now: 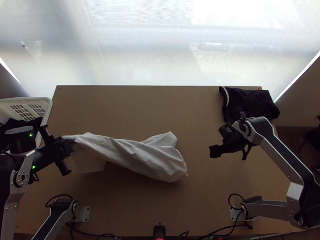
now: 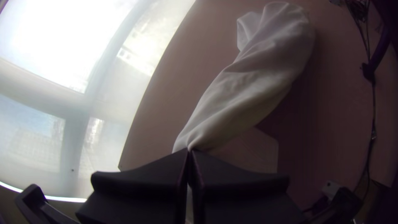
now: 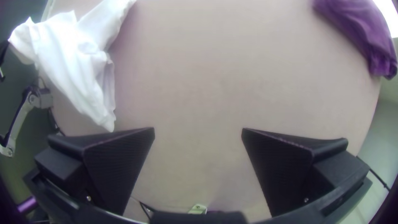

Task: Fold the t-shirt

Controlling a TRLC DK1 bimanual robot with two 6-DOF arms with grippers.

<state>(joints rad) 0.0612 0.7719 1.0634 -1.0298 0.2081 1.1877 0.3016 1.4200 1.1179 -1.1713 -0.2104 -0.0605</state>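
My left gripper (image 1: 72, 143) is at the left of the table in the top view, shut on one end of the white t-shirt (image 1: 136, 156). The shirt lies bunched and stretched out from there toward the table's middle, its held end lifted. In the left wrist view the fingers of the left gripper (image 2: 189, 153) meet on the cloth (image 2: 248, 83). My right gripper (image 1: 227, 151) is over the right part of the table, apart from the shirt. In the right wrist view the right gripper (image 3: 198, 132) stands open with nothing between its fingers; the shirt (image 3: 74, 54) lies off to one side.
A dark folded or bunched cloth (image 1: 254, 105) lies at the table's far right corner. A white basket (image 1: 47, 110) with dark cloth in it stands at the left edge. Bare wood of the table (image 1: 136, 108) stretches beyond the shirt. Cables run along the near edge.
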